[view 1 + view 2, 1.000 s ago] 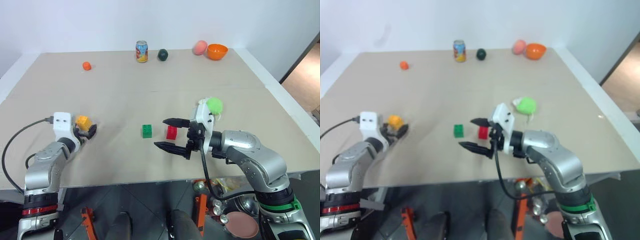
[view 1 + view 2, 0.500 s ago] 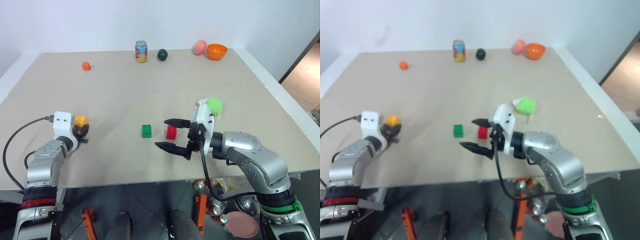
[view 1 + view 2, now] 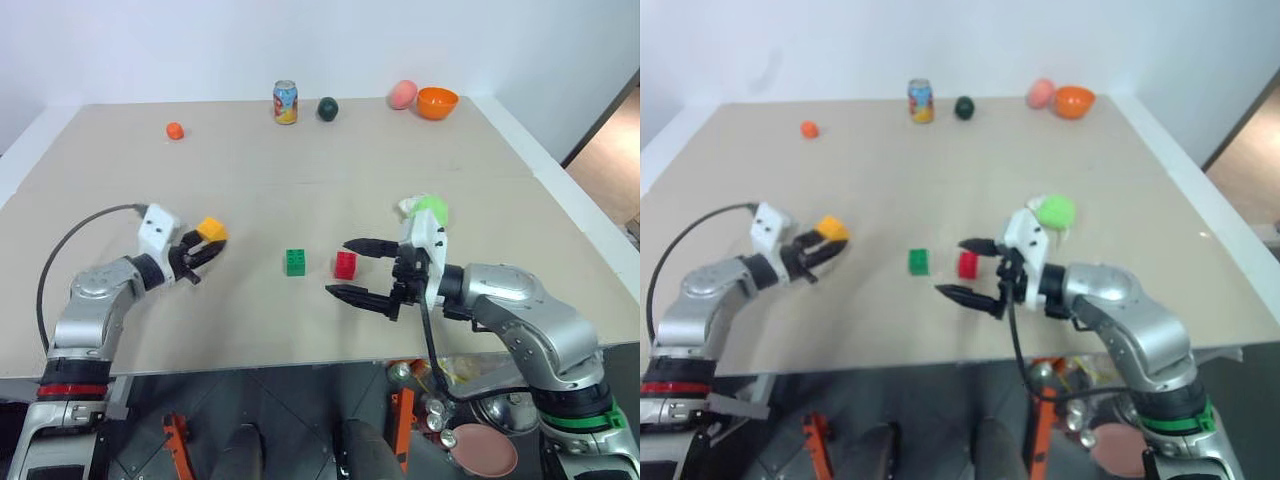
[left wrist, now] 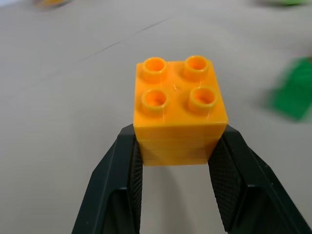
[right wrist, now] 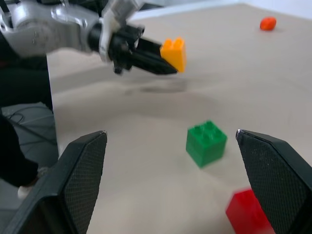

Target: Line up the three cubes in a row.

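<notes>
We saw the left gripper (image 4: 178, 161) pinching the yellow cube (image 4: 179, 110) between its fingers, lifted off the table (image 3: 300, 190). The right gripper (image 3: 362, 268) had its jaws spread wide and empty. The red cube (image 3: 345, 265) sat just beyond them and the green cube (image 3: 295, 262) beside it, both apart from the held one.

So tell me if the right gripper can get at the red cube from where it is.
Probably yes: the right gripper is open, the red cube sits just beside its fingertips, nothing between them.
</notes>
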### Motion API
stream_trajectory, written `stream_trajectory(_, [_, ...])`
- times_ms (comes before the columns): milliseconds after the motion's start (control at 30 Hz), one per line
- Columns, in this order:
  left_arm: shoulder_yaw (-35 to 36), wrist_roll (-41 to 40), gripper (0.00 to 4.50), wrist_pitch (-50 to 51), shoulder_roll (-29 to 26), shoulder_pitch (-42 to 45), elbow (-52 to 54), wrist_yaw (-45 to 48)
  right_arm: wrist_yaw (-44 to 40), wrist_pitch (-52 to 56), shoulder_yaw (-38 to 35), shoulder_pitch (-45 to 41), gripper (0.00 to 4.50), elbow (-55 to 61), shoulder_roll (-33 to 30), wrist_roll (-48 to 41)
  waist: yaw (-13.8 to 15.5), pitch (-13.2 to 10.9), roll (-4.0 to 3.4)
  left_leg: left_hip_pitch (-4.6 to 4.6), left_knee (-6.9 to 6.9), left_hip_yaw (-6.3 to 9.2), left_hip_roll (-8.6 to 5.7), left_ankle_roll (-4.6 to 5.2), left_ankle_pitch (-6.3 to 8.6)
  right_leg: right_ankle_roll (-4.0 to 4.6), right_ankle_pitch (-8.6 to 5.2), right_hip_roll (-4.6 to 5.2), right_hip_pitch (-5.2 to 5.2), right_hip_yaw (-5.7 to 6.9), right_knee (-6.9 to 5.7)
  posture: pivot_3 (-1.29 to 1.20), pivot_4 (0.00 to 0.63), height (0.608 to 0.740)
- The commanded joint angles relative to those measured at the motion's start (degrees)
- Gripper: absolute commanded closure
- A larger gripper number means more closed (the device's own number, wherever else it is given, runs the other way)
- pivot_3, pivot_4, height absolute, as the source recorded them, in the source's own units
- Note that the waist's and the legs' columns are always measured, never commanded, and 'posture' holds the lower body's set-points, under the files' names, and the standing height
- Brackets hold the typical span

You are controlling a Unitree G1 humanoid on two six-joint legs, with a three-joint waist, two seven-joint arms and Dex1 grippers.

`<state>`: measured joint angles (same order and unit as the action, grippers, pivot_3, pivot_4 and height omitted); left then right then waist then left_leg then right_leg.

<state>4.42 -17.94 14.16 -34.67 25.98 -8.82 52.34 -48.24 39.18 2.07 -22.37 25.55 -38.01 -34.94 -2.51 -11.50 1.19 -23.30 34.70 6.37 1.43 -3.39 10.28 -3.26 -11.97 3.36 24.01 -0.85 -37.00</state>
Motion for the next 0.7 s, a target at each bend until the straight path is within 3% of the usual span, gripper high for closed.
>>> stream_trajectory(33, [-2.67, 0.03, 3.19, -4.96, -2.23, 2.7, -1.63, 9.33, -3.56, 0.29, -5.45, 1.81, 0.14, 2.86, -2.67, -5.06, 0.0, 0.0, 0.0, 0.0, -0.02, -0.01, 0.0, 0.0, 0.0, 0.01, 0.0, 0.0, 0.01, -0.01, 0.0, 0.0, 0.15, 0.74])
stream_trajectory(200, [-6.54, 1.42, 3.19, -12.1, -2.66, 8.36, -12.86, 20.72, -4.01, 1.54, -12.11, 2.53, 0.14, 1.31, -4.41, -10.26, -0.06, 0.0, 0.0, 0.01, -0.02, -0.06, 0.04, 0.01, 0.0, 0.03, 0.0, -0.03, 0.04, -0.01, 0.0, 0.0, 0.15, 0.74])
stream_trajectory(433, [-9.12, 8.08, 3.19, -26.48, -0.69, 18.43, -35.5, 24.67, -2.8, 1.76, -12.62, 4.08, 0.14, 3.0, -5.68, -9.89, 0.01, 0.0, 0.0, -0.05, -0.02, -0.07, 0.06, 0.01, 0.0, 0.03, -0.01, -0.04, 0.1, -0.02, 0.0, 0.0, 0.15, 0.74])
stream_trajectory(700, [-9.33, 10.15, 3.19, -30.88, 1.72, 25.39, -47.59, 31.57, -1.2, 2.54, -12.84, 5.14, 0.14, 4.85, -6.37, -10.51, 0.0, -0.01, 0.01, -0.13, -0.06, -0.07, 0.06, 0.05, 0.02, -0.23, 0.05, -0.05, 0.16, -0.01, 0.0, 0.0, 0.15, 0.74])
